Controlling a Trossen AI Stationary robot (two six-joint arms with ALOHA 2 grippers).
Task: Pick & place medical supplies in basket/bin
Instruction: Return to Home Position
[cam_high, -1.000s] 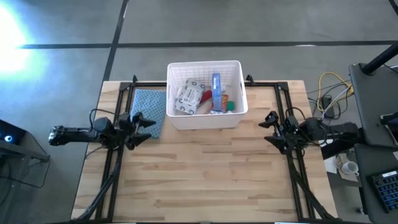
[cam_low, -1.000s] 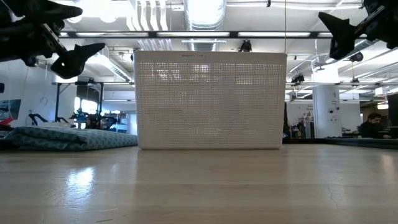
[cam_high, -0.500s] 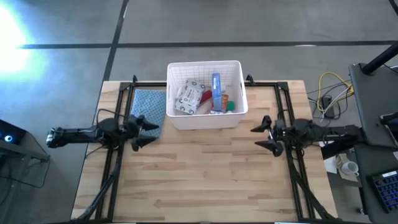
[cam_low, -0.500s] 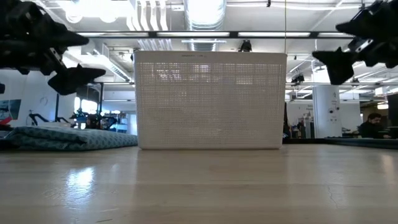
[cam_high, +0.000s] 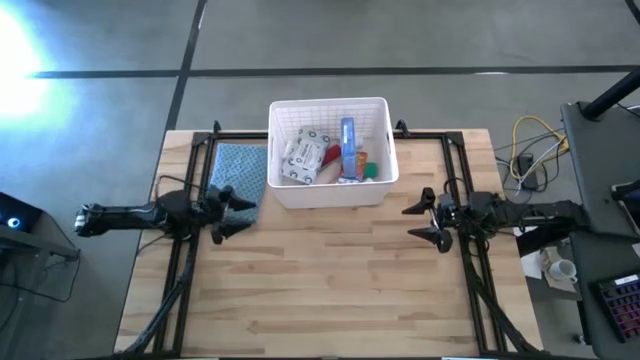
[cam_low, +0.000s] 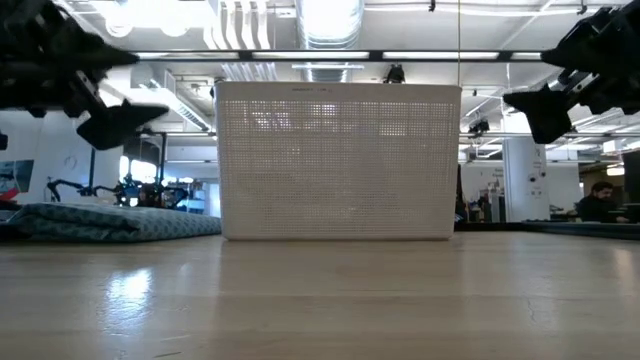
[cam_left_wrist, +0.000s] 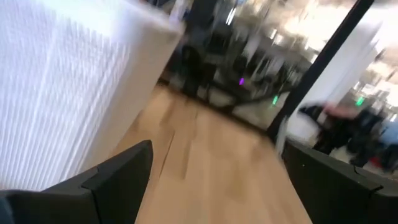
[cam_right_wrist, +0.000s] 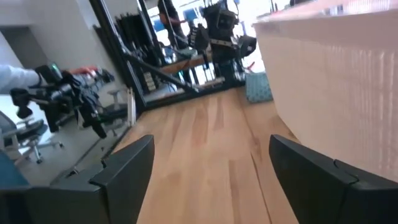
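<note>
From up above, the white slotted basket (cam_high: 330, 193) sits at the upper middle of the frame, on the top part of the wooden desk (cam_high: 330, 290). Inside it I can see a grey-white patterned pouch (cam_high: 299, 160), a red tube (cam_high: 330, 157), a flat blue pack (cam_high: 348, 147) and a small green box (cam_high: 369, 171). A blue textured cloth (cam_high: 240, 172) lies just left of the basket. The left gripper (cam_high: 240, 215) hovers at middle left, by the cloth's lower corner, jaws apart and empty. The right gripper (cam_high: 412, 223) hangs at middle right, below the basket's right corner, jaws spread too, holding nothing.
</note>
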